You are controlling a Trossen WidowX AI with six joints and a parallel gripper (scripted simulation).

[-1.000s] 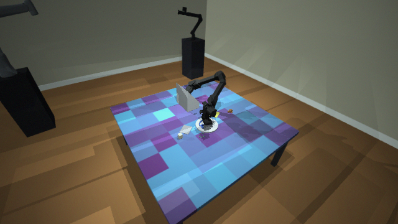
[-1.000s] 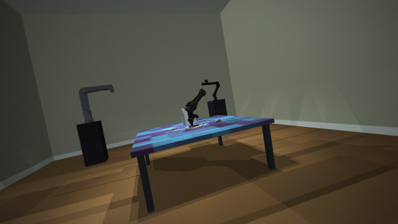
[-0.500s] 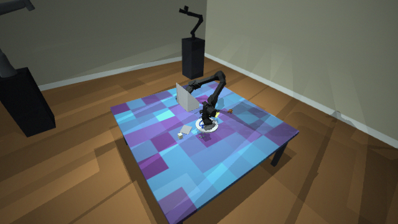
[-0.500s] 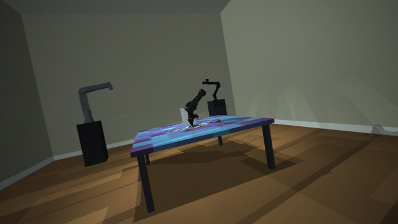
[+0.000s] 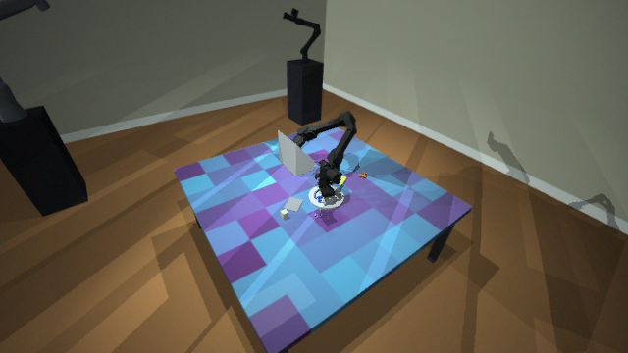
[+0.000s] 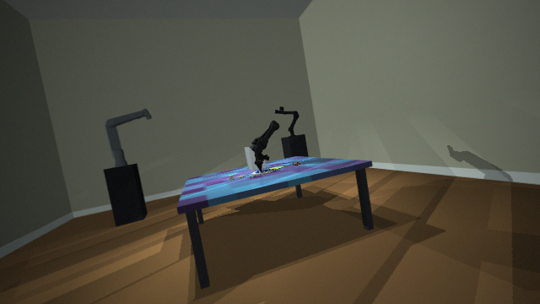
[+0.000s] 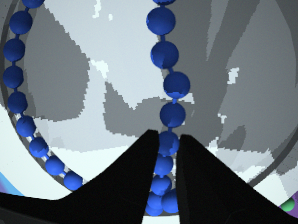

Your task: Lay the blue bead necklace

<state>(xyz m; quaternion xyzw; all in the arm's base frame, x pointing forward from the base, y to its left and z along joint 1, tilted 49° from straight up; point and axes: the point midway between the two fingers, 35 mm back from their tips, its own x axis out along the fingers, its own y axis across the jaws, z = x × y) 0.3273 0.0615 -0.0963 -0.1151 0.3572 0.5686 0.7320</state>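
In a dim room with a wooden floor (image 6: 321, 262), a black arm (image 6: 263, 137) bends down over a patchwork table (image 6: 236, 192) of blue and purple, a pale upright panel (image 6: 248, 158) beside it, while a grey arm (image 6: 113, 137) stands on a dark pedestal (image 6: 126, 196) well apart.
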